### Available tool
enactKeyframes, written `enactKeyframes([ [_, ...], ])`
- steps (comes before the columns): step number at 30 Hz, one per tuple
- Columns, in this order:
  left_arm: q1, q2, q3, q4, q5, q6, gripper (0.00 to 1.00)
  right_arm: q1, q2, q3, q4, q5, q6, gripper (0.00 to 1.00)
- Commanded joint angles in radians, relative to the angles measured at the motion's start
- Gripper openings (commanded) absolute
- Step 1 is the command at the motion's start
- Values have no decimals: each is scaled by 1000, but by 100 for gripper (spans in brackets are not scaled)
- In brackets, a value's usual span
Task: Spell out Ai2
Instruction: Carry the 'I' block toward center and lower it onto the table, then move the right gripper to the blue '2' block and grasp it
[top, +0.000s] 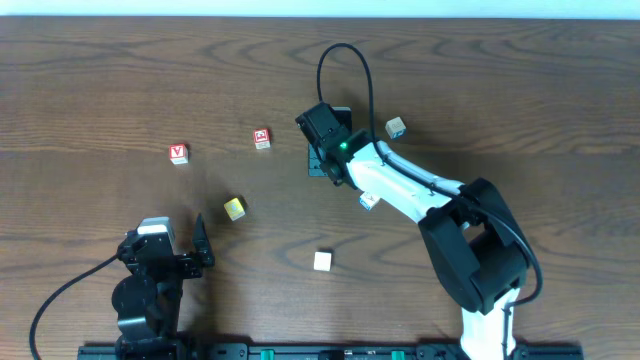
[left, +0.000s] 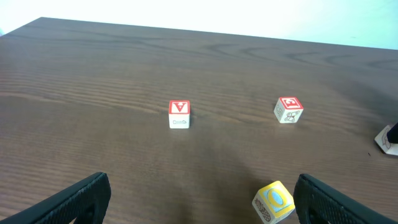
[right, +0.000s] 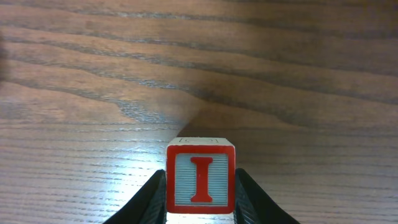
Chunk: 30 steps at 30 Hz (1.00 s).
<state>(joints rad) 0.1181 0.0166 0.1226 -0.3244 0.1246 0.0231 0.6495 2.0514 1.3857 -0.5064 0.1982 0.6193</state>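
My right gripper (right: 200, 202) is shut on a red "I" block (right: 200, 178) and holds it just above the wood; in the overhead view the right gripper (top: 322, 160) sits at table centre, hiding the block. A red "A" block (top: 178, 153) lies at the left, also in the left wrist view (left: 179, 114). A red "2" block (top: 262, 138) lies left of the right gripper, and shows in the left wrist view (left: 288, 110). My left gripper (left: 199, 202) is open and empty near the front left (top: 190, 250).
A yellow "O" block (top: 234, 208) lies just ahead of my left gripper, by its right finger (left: 273, 201). A white block (top: 322, 261) lies front centre, a blue-white block (top: 369, 201) beside the right arm, a tan block (top: 396, 127) back right.
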Motion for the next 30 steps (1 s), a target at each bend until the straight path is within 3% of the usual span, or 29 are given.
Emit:
enactKeyframes([
  [1, 6, -5, -22, -7, 2, 0, 95, 6, 12, -2, 2, 8, 0, 35],
  [6, 6, -5, -22, -7, 2, 0, 95, 6, 12, -3, 8, 8, 0, 36],
  [10, 6, -5, -22, -7, 2, 0, 95, 6, 12, -2, 21, 8, -6, 44],
  [15, 6, -5, -22, -7, 2, 0, 96, 3, 11, -2, 40, 16, -52, 58],
  [20, 6, -5, -22, -7, 2, 0, 95, -18, -5, 5, 40, 22, -76, 78],
  [30, 6, -5, -22, -7, 2, 0, 95, -91, -232, 23, -4, 196, -251, 77],
])
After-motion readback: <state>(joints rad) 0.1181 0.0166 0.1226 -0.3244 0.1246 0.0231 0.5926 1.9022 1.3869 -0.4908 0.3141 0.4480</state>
